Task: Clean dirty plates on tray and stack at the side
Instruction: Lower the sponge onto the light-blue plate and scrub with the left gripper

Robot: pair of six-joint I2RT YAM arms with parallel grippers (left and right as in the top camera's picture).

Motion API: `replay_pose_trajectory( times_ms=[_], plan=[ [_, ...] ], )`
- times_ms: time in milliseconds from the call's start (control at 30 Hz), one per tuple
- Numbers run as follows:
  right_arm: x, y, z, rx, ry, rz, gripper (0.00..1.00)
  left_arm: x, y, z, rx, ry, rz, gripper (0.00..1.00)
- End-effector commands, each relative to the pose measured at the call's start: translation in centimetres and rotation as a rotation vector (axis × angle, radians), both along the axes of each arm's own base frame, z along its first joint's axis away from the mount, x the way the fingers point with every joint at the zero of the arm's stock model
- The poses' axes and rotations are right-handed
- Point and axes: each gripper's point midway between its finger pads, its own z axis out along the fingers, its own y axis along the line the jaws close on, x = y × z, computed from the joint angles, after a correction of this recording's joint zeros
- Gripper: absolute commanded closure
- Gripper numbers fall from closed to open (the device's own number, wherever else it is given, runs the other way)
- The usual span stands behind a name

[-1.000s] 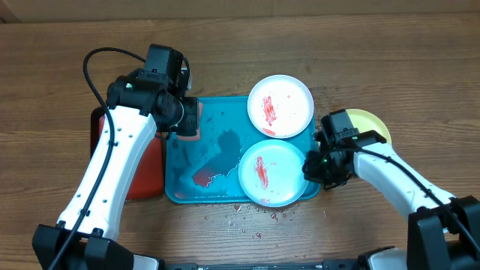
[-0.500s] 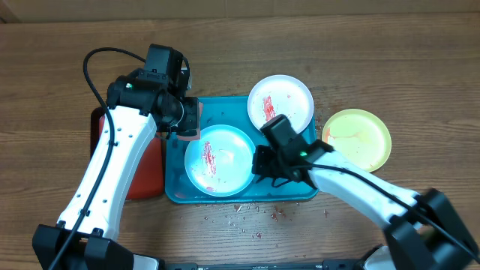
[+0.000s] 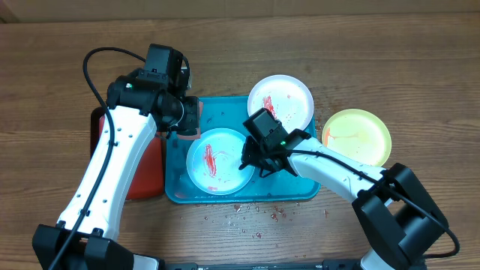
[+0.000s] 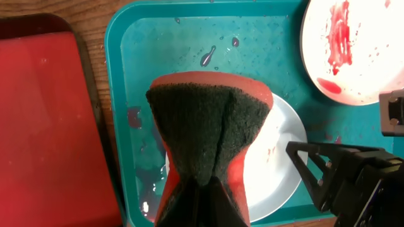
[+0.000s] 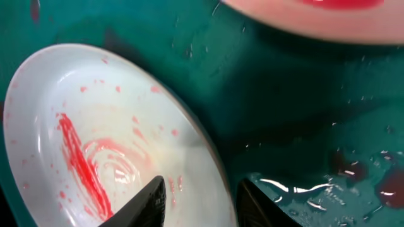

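The pale mint plate (image 3: pixel 216 161), streaked with red sauce, lies in the left half of the turquoise tray (image 3: pixel 300 187). My right gripper (image 3: pixel 251 157) is partly open around its right rim; one finger (image 5: pixel 150 200) sits inside the plate (image 5: pixel 95 126), the other outside. My left gripper (image 3: pixel 187 120) hangs over the tray's back left, shut on a red sponge (image 4: pixel 208 120) with a dark scouring face, well above the tray. The white plate (image 3: pixel 280 105), smeared red, rests on the tray's back right corner. The yellow-green plate (image 3: pixel 357 137) lies on the table to the right.
A smaller red tray (image 3: pixel 142 169) with a dark rim lies against the turquoise tray's left side, under my left arm. Water drops and a puddle sit on the tray floor (image 5: pixel 328 183). Red crumbs are scattered on the wood in front of the tray (image 3: pixel 259 214).
My right gripper carried the mint plate from the tray's front right to its left half, then edged slightly further left. The left arm and sponge stayed put.
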Motion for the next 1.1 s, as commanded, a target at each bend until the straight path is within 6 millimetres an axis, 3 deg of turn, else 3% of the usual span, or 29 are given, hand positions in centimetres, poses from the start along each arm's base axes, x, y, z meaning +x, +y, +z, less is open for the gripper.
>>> replay_pose_trajectory(
  times_ms=[0,133,167,200,233,367,500,733,833,900,1000,1067],
  plan=[
    [1.0,0.0,-0.2,-0.027,-0.031,-0.005,0.62,-0.2,-0.5,-1.0,-0.035,0.032,0.023,0.96],
    [0.5,0.1,-1.2,-0.022,0.009,-0.010,0.69,-0.7,-1.1,-2.5,-0.065,0.061,0.017,0.96],
    [0.4,0.2,-1.3,-0.018,0.016,-0.014,0.76,-0.8,-1.0,-2.9,-0.065,0.068,0.020,0.96],
    [0.3,0.1,-1.5,-0.019,0.027,-0.030,0.95,-1.0,-1.1,-3.4,-0.067,0.077,0.019,0.96],
    [0.4,0.1,-1.5,-0.016,0.030,-0.040,0.96,-1.2,-1.2,-3.8,-0.076,0.087,0.022,0.96],
    [0.4,0.1,-1.5,-0.010,0.038,-0.069,0.96,-1.5,-2.8,-4.9,-0.129,0.095,0.004,0.96],
    [0.4,0.1,-1.5,-0.012,0.037,-0.070,0.96,-1.3,-3.0,-6.8,-0.042,0.060,-0.021,0.96],
    [0.3,0.0,-1.6,-0.016,0.038,-0.066,0.96,-1.8,-1.5,-13.2,0.124,0.080,-0.017,0.96],
    [0.3,0.0,-1.6,-0.019,0.034,-0.053,0.96,-2.0,-0.7,-17.3,0.170,0.147,-0.008,0.96],
    [0.3,0.0,-1.6,-0.019,0.034,-0.053,0.96,-2.2,-0.7,-18.5,0.178,0.173,-0.010,0.96],
    [0.3,0.0,-1.6,-0.019,0.034,-0.053,0.96,-3.1,-2.2,-19.9,0.101,0.236,-0.058,0.96],
    [0.3,0.0,-1.6,-0.019,0.034,-0.053,0.96,-4.4,-5.2,-19.9,-0.061,0.285,-0.200,0.96]
  ],
)
